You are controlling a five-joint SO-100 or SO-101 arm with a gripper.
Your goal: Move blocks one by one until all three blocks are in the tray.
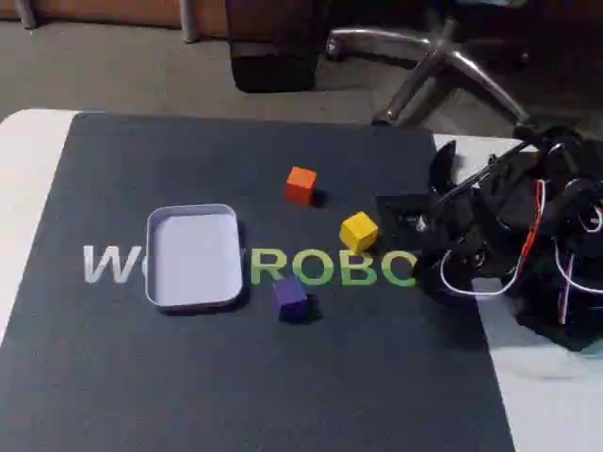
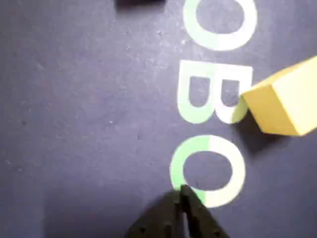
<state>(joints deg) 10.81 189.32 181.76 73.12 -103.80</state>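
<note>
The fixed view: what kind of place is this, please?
Probably an office or hobby workroom: a table with a dark printed mat, an office chair's metal base on the floor behind, and a small wired robot arm.

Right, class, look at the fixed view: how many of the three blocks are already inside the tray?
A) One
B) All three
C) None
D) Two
C: the tray holds nothing, while the orange block, the yellow block and the purple block all sit on the dark mat outside its rim.
</note>
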